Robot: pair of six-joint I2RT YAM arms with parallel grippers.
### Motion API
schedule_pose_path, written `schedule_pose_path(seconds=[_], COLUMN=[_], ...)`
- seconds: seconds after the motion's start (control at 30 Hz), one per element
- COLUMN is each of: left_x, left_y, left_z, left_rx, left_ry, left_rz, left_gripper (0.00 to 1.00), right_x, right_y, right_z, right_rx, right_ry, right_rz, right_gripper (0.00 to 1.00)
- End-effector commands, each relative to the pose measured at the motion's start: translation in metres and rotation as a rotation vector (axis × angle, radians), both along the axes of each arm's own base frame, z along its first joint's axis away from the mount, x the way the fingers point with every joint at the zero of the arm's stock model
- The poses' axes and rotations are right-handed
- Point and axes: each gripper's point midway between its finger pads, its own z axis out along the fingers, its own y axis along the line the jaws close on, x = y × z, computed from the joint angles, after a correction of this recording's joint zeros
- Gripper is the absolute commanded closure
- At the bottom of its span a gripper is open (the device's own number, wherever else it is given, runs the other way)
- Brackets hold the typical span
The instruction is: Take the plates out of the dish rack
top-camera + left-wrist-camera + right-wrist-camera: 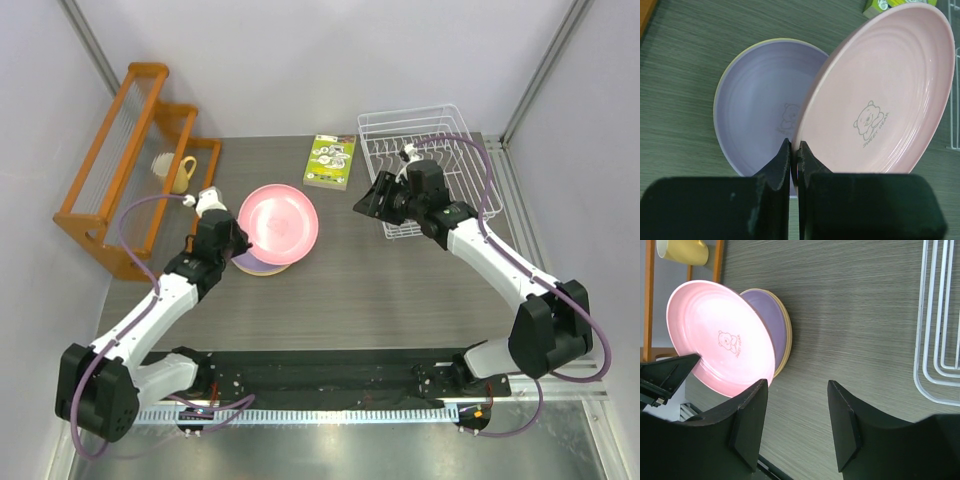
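The left hand (794, 150) pinches the pink plate (880, 100) by its rim, tilted above the lilac plate (765, 100), which lies on the orange-yellow plate (785, 335) on the counter (400, 290). The right hand (797, 425) hangs spread and empty beside the white dish rack (420, 130).

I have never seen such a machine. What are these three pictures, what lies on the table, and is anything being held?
Two robot arms are bolted to a table. One picture looks down from above; the other two come from cameras on each wrist. The left end effector is shut on the rim of the pink plate, tilted over a lilac plate that lies on an orange-yellow plate. The right end effector is open and empty, near the white dish rack. Also there: a green-white booklet, an orange wooden rack and a yellow mug.
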Motion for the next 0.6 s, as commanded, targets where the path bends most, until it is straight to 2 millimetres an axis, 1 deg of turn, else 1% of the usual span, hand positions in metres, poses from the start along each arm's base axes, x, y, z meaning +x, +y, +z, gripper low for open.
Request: schedule_pose_path(seconds=[0.0, 0.13, 0.33, 0.47, 0.57], left_x=[0.005, 0.0, -0.006, -0.008, -0.008], left_y=[0.01, 0.023, 0.043, 0.049, 0.049], left_z=[-0.004, -0.013, -0.017, -0.023, -0.028], left_rx=[0.004, 0.036, 0.064, 0.074, 0.073], left_ry=[0.009, 0.043, 0.06, 0.08, 0.093], left_rz=[0.072, 0.122, 0.201, 0.223, 0.226], left_gripper=[1.0, 1.0, 1.0, 1.0, 1.0], right_x=[0.007, 0.008, 0.008, 0.007, 0.007], right_y=[-0.002, -0.001, 0.001, 0.001, 0.001], right_z=[0.013, 0.007, 0.0, -0.004, -0.003], right_rx=[-0.015, -0.023, -0.024, -0.028, -0.027], right_ry=[-0.048, -0.033, -0.013, -0.005, -0.007], right_rz=[-0.005, 0.002, 0.011, 0.014, 0.013], right_gripper=[0.44, 0.44, 0.44, 0.44, 0.44])
